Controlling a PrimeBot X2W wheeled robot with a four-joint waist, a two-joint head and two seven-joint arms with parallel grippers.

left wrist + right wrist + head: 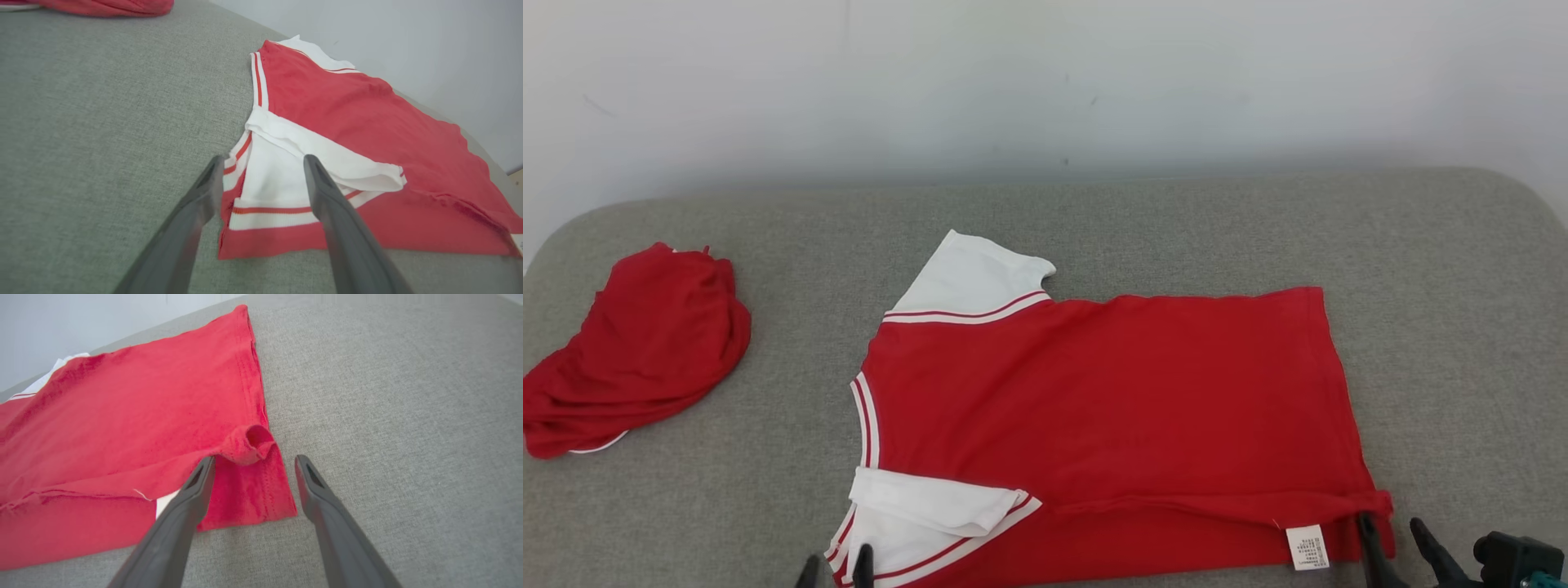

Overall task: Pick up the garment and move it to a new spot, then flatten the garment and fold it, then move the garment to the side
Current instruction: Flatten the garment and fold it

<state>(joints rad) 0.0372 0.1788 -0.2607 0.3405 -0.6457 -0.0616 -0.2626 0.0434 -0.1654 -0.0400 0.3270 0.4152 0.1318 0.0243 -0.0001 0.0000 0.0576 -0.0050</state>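
At the near edge, the left gripper point(263, 161) hangs open over the folded white sleeve point(282, 179) of the red cotton T-shirt with white striped sleeves point(1111, 392). The right gripper point(254, 459) stands open astride its curled hem corner point(250, 443). Neither holds cloth. I'd judge a lengthwise fold is under way: lift both clear without snagging, then smooth that curl. The shirt lies mid-way across the grey fabric cushion point(1176, 220), its nearest edge cut off from the head view. Farther left lies a crumpled red garment point(645, 343).
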